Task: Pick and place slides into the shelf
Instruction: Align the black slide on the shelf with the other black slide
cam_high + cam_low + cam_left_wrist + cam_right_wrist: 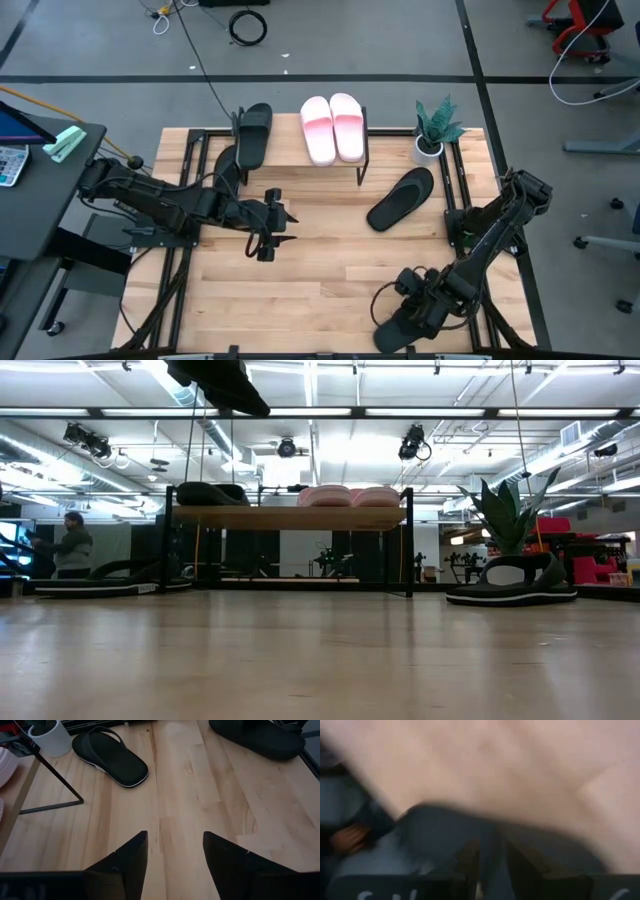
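While the left gripper hangs over bare wood near the middle of the table, its two fingers stand apart with nothing between them, pointing toward the right side. The shelf sits along the far edge of the table, left of centre. On its plank top lies a pair of pale pink slides, side by side and touching, toward the shelf's right end. One black slide lies on the plank's left end. A second black slide lies on the table just beside the shelf's left leg, partly hidden under the left arm. A third black slide lies at an angle on the table to the right of the shelf, near a small potted plant in a white pot at the far right corner. The right gripper is low at the near right edge of the table, right over a fourth black slide lying there. Right wrist view is badly blurred; cannot tell whether those fingers are apart or clamped on the slide. In the low view a person stands in the room far behind the table, on the left.
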Available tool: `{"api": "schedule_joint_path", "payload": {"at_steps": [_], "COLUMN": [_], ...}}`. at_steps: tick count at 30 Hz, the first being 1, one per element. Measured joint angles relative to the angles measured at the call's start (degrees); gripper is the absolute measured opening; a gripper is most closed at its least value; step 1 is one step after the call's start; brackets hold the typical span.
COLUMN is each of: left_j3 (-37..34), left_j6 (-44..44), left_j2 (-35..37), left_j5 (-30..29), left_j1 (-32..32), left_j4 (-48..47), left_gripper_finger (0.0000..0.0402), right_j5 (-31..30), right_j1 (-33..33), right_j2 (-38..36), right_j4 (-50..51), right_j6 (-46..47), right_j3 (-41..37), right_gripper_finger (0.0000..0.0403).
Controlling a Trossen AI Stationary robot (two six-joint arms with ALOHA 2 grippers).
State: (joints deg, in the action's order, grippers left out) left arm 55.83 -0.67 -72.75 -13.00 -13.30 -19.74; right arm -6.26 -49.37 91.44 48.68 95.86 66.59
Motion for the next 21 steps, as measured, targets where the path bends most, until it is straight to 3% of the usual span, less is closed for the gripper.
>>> {"api": "schedule_joint_path", "payload": {"at_steps": [4,13,21], "left_j3": [0.0,0.0,0.0], "left_j6": [0.0,0.0,0.0], "left_j2": [0.0,0.0,0.0], "left_j5": [0.0,0.0,0.0], "left_j1": [0.0,0.0,0.0], "left_j4": [0.0,0.1,0.4], "left_gripper_finger": [0.0193,0.0201,0.0193], "right_j5": [5.8,7.4,20.1], "right_j1": [-1.1,-3.0,-0.8], "right_j2": [0.0,3.2,7.0], "right_j4": [-9.0,-7.4,-8.1], "right_j6": [-0.7,11.1,11.6], "right_j3": [0.0,0.0,0.0], "right_gripper_finger": [0.0099,0.0099,0.0099]}}
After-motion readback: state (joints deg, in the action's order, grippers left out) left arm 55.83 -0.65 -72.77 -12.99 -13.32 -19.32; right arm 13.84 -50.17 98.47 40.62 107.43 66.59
